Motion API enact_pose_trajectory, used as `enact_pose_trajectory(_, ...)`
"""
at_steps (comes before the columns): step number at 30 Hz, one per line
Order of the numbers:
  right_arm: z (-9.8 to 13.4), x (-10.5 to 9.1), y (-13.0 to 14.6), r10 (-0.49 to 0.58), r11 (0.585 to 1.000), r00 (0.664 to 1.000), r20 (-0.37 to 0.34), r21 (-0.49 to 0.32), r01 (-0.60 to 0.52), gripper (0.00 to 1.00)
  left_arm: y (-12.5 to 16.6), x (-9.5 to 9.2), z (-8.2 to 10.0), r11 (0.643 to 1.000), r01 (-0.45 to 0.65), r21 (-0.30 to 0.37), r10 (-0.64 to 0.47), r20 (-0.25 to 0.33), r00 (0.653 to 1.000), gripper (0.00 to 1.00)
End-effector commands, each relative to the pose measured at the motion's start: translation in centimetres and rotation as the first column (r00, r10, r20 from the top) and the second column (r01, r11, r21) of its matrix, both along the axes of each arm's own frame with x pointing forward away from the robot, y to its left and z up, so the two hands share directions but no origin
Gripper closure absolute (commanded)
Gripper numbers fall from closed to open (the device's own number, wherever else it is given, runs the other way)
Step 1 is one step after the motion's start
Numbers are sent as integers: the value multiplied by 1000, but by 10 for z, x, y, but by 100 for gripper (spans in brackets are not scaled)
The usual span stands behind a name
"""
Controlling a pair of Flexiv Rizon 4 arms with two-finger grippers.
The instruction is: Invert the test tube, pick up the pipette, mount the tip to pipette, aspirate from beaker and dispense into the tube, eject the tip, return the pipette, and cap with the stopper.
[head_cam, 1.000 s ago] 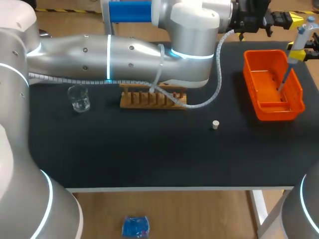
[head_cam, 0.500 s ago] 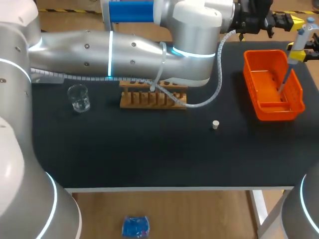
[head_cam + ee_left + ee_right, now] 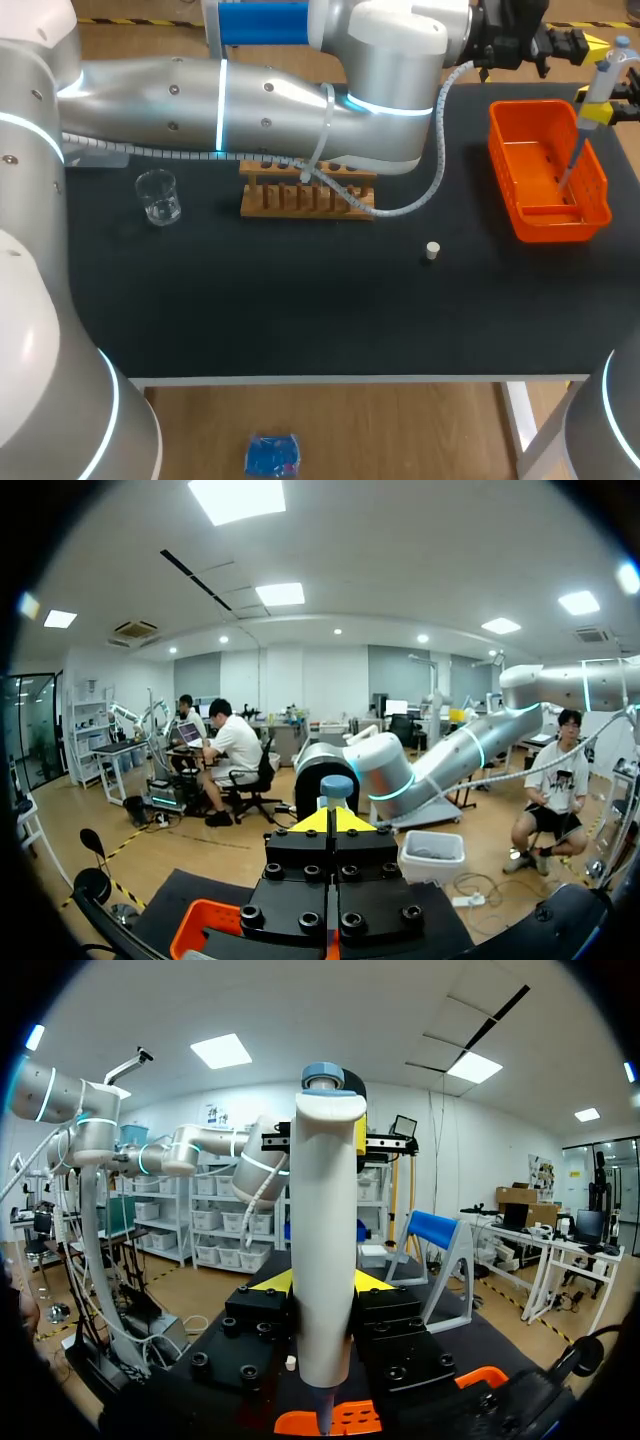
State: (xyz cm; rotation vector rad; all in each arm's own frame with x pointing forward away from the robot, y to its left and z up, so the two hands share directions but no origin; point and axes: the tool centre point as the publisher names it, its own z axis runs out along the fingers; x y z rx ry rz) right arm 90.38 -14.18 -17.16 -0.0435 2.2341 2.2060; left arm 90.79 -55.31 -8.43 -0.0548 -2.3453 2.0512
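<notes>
Head view: the right hand (image 3: 600, 108) is at the far right edge, pinching the pipette (image 3: 603, 75), whose thin end hangs over the orange bin (image 3: 530, 215). The left hand (image 3: 510, 40) sits at the top, right of centre, near the pipette's head. The stopper (image 3: 432, 251) lies loose mid-worktop (image 3: 300, 320). The long left arm covers part of the rack (image 3: 305, 200), so I can't see the tube. My worry is that a careless sweep of that arm clips the rack or knocks the stopper off.

Left wrist view: the hand (image 3: 335, 822) looks pressed together with nothing in it. The pipette (image 3: 337, 785) is just ahead, only its blue top showing. An off-centre push could tilt it.

Right wrist view: the hand (image 3: 322, 1285) clamps the pipette (image 3: 322, 1210) upright. With a weak grip it could slide down into the bin (image 3: 350, 1418).
</notes>
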Motion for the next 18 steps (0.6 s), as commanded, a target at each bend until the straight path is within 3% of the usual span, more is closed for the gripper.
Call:
enact_pose_trajectory(1,3,2,0,3,1000,1000,1,0,-3,100,-2,0,-8,1000,-3,-3,3,-1,1000,100)
enact_pose_trajectory(18,3,2,0,3,1000,1000,1,0,-3,100,0,0,-18,1000,-15,5,15,-4,1000,100)
